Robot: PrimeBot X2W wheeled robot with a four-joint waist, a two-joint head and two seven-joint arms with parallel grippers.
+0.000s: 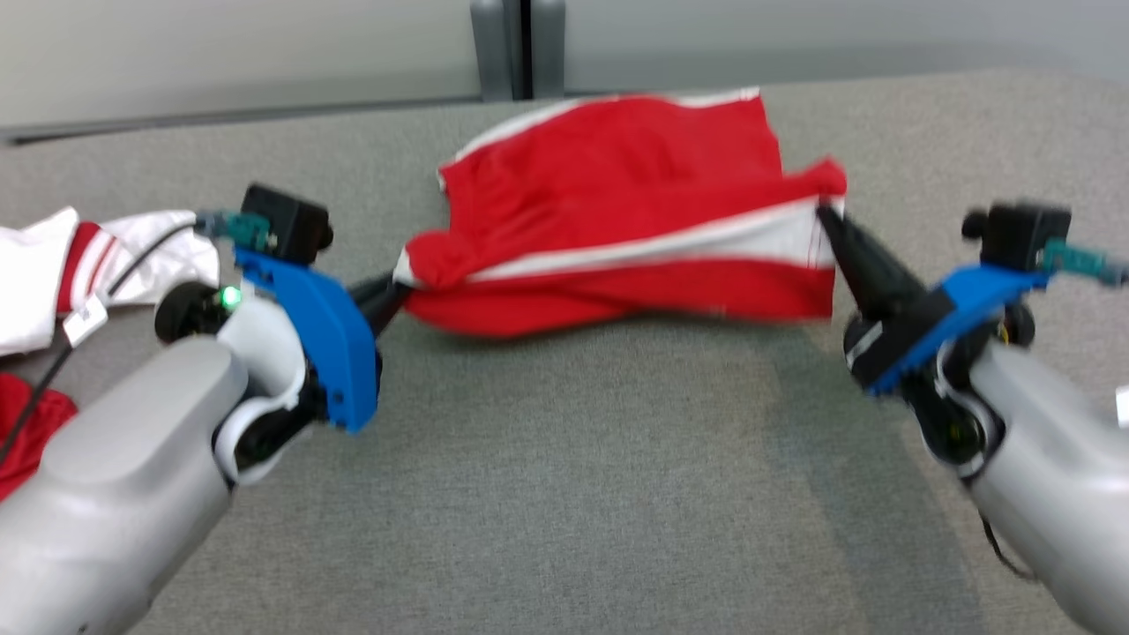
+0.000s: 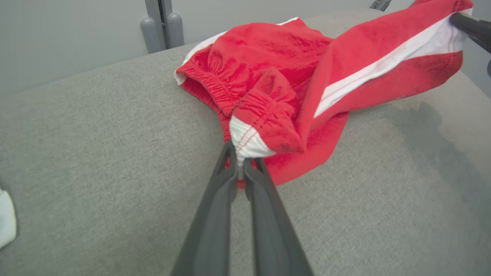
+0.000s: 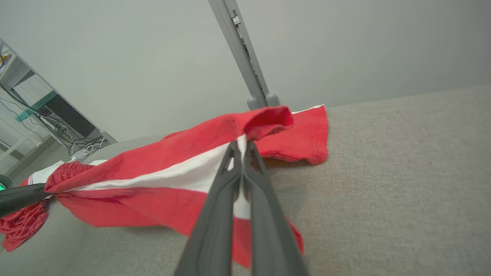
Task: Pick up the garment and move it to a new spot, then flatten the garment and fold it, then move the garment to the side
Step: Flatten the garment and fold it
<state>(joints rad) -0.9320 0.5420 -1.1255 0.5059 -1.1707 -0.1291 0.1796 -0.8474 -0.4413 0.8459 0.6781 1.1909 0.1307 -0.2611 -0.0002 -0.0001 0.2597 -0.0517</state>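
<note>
Garment point(image 1: 617, 203) stretched mid-frame, its ends pinched by left gripper point(image 1: 401, 282) and right gripper point(image 1: 825, 213); either thin hold might slip, dropping it crumpled

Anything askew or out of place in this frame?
The red garment is not flat: it hangs bunched and twisted between the left gripper and right gripper, its far part crumpled on the table. Nothing looks damaged.

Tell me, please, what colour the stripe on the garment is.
White: the stripe runs along the red garment. The right wrist view shows it best.
</note>
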